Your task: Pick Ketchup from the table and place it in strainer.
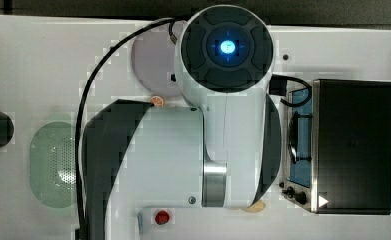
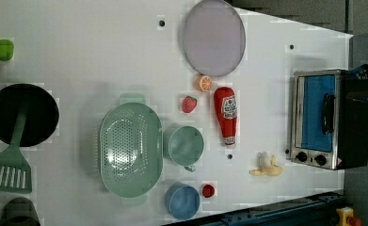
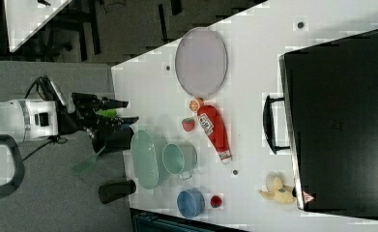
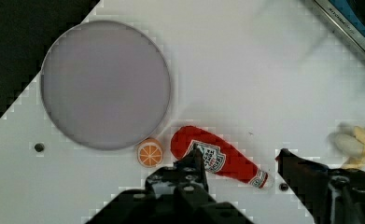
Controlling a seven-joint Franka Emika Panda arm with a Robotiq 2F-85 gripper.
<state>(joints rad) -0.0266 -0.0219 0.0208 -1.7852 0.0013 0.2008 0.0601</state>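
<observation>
The Ketchup point(image 2: 225, 114) is a red bottle with a white label, lying on its side on the white table between the strawberry and the toaster oven. In the wrist view the Ketchup point(image 4: 217, 156) lies below my gripper point(image 4: 240, 157), whose two black fingers stand apart on either side of it without touching. My gripper point(image 3: 127, 111) hangs well above the table, open and holding nothing. The strainer point(image 2: 131, 148) is a pale green oval basket with a dotted bottom, sitting beside the green cup; the strainer point(image 1: 53, 165) also lies at the top view's left.
Around the Ketchup lie an orange slice point(image 2: 204, 83), a strawberry point(image 2: 188, 104), a green cup point(image 2: 185, 145) and a purple plate point(image 2: 213, 37). A blue cup point(image 2: 182, 201), red ball point(image 2: 208, 190), banana toy point(image 2: 266, 165), toaster oven point(image 2: 320, 117) and black pan point(image 2: 21, 113) stand farther off.
</observation>
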